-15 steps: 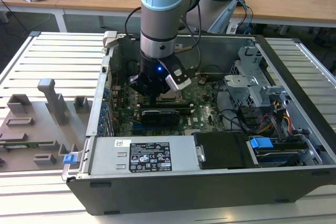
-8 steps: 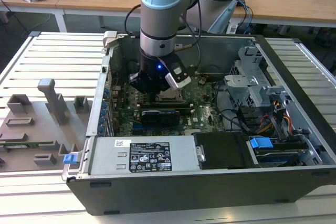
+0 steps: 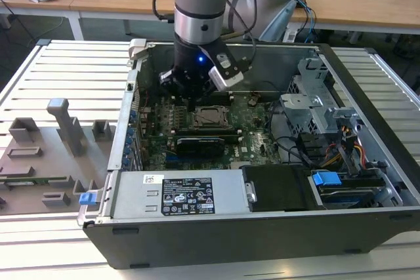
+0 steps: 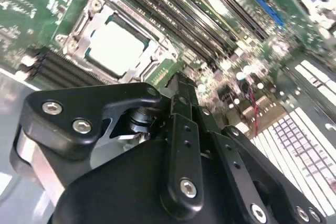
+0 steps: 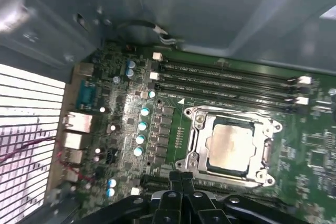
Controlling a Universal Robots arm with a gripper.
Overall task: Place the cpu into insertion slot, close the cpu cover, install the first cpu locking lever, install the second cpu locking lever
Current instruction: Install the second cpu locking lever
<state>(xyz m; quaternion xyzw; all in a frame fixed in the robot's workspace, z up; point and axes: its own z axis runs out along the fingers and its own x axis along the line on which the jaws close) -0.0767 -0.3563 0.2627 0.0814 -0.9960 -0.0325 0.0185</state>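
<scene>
Inside open case, gripper [image 3: 191,101] hovers just beside insertion slot [image 3: 211,117], on exterior view's left; cpu [image 5: 229,144] seated, cpu cover [image 5: 198,138] down. Fingers pressed together, holding nothing.

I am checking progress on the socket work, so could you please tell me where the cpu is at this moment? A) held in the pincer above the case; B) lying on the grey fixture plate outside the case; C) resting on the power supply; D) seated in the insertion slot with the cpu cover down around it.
D: in both wrist views the cpu sits in the insertion slot, its pale top showing through the window of the lowered cpu cover.
</scene>
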